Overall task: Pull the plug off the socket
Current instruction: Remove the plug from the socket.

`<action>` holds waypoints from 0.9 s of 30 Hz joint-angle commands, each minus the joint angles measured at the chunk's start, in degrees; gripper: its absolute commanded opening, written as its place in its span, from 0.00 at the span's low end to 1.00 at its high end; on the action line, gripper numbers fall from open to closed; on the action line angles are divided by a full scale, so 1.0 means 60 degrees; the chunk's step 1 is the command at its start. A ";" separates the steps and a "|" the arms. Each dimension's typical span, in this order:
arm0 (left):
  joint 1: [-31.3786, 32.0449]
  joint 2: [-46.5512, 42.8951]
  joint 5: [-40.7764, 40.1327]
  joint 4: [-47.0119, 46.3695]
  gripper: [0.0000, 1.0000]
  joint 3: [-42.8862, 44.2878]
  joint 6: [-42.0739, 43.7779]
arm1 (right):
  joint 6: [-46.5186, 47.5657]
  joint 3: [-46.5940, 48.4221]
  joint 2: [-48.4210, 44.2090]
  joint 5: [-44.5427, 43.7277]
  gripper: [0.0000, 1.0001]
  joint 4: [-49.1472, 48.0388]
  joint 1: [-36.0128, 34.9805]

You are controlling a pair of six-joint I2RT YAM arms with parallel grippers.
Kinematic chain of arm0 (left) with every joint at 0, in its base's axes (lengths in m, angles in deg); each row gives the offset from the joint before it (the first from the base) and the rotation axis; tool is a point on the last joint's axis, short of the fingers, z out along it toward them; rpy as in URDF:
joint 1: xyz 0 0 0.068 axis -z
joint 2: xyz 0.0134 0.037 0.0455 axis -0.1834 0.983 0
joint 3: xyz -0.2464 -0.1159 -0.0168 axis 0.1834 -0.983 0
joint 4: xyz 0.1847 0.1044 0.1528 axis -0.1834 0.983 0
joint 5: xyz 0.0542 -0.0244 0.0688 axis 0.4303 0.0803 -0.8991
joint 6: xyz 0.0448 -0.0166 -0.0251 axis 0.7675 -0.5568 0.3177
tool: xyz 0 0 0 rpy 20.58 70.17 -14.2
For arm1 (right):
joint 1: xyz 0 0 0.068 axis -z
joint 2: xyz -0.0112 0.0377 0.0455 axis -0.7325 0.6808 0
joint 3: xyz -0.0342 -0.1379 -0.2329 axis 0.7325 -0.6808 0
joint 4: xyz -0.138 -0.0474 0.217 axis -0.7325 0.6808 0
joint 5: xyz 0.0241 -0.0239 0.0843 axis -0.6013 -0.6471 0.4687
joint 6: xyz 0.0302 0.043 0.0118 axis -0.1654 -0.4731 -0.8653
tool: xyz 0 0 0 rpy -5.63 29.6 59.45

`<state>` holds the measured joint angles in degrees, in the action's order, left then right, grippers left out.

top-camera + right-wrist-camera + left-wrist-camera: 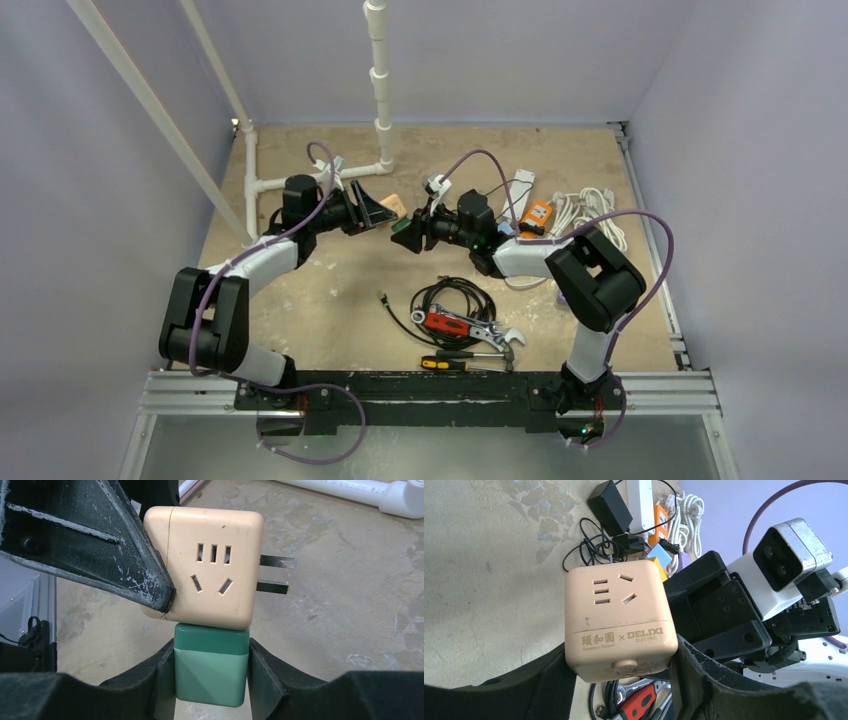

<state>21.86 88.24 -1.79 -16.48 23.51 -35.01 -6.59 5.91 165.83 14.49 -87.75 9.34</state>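
Clamping plug (211, 677), right gripper (211, 662); socket (212, 575) touching.

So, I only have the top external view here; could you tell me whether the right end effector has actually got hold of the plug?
Observer: Yes. In the right wrist view the right end effector has a finger pressed against each side of the green plug.
Operator: Thank you. Is the plug out of the socket yet?
Observer: Not yet. Its top sits flush against the beige socket cube, with no gap showing.
Operator: And is the cube itself being held?
Observer: Yes. The left wrist view shows it clamped between the fingers of the left end effector.
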 commanded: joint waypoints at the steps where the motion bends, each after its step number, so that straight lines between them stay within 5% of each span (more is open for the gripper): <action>1: -0.0049 -0.0621 -0.0200 -0.0717 0.00 0.0077 0.0107 | 0.0052 0.0280 -0.0200 -0.0211 0.18 -0.0024 -0.0014; 6: -0.0050 -0.1015 -0.0626 -0.1402 0.00 -0.0434 -0.0239 | -0.0396 0.0280 -0.0298 -0.0662 0.00 -0.0047 -0.0113; 15: -0.0007 -0.1115 -0.0861 -0.1473 0.00 -0.0534 -0.0151 | -0.1652 0.0859 -0.0386 -0.1408 0.00 0.0762 -0.0278; 27: -0.0048 -0.1003 -0.0636 -0.0362 0.00 0.0136 0.0587 | 0.0707 0.0382 -0.1150 -0.1747 0.00 0.0750 -0.0504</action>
<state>21.90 83.62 -6.88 -19.41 20.89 -35.27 -8.76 8.79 163.30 7.48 -81.78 6.83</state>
